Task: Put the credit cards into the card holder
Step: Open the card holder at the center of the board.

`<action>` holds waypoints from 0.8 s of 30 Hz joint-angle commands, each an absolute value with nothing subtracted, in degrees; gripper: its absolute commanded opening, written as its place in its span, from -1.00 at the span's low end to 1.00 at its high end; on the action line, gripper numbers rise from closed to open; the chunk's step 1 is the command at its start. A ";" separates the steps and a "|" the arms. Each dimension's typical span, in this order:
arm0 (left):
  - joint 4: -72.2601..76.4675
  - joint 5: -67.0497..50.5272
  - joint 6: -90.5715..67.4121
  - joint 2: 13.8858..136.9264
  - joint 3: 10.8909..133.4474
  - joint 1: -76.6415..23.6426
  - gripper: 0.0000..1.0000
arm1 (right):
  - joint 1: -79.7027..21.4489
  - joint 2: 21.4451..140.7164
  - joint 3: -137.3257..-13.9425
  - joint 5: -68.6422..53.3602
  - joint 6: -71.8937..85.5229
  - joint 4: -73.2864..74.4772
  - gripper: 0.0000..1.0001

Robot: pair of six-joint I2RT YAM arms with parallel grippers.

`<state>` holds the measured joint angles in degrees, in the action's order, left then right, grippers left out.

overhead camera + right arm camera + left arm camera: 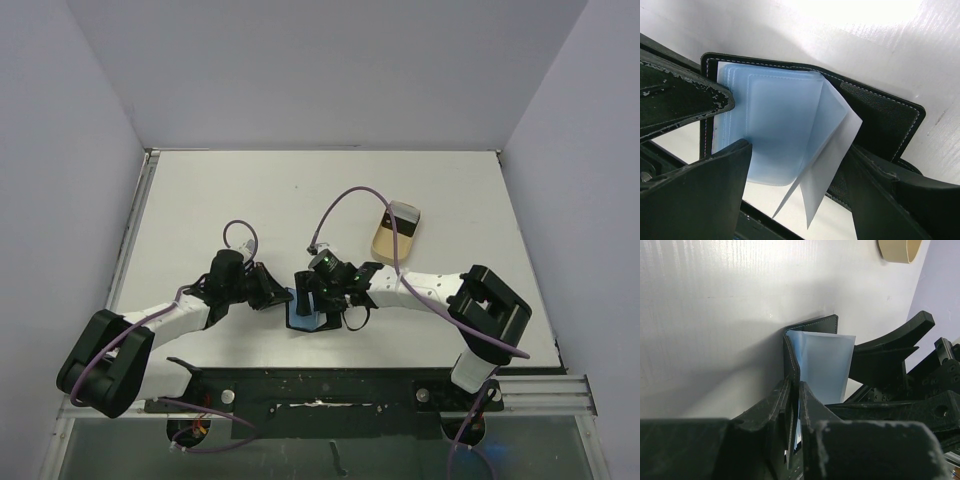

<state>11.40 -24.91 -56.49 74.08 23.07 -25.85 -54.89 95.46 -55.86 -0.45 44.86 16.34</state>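
Note:
The card holder [300, 318] lies open on the table, its left cover lifted, between my two grippers, black outside with pale blue sleeves fanned out inside. My left gripper [794, 388] is shut on one black cover [812, 325] of it. The right gripper [800, 150] is open, its fingers [710, 190] wide apart on either side of the loose blue sleeves [780, 125], gripping nothing. The other black cover [885, 120] lies behind the sleeves. A tan-gold credit card [393, 238] and something dark lie in a beige tray; details are too small to tell.
The beige oval tray [412, 222] sits on the white table behind and to the right of the grippers, and its rim [897, 252] shows in the left wrist view. Grey walls enclose the table on three sides. A black rail [320, 385] runs along the near edge.

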 commanded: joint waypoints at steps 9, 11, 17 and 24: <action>14.04 -25.44 -56.52 74.11 23.40 -26.19 -0.90 | -55.21 94.73 -55.33 3.73 45.16 16.18 0.37; 14.06 -25.43 -56.57 73.94 23.38 -26.19 -1.00 | -55.18 94.28 -55.52 5.30 45.43 17.56 0.35; 13.97 -25.32 -56.35 73.41 23.38 -26.19 -1.00 | -55.21 91.33 -57.25 11.88 47.06 25.11 0.34; 14.25 -25.80 -56.78 73.21 23.65 -26.19 -1.00 | -55.38 86.69 -58.77 19.53 49.26 34.73 0.32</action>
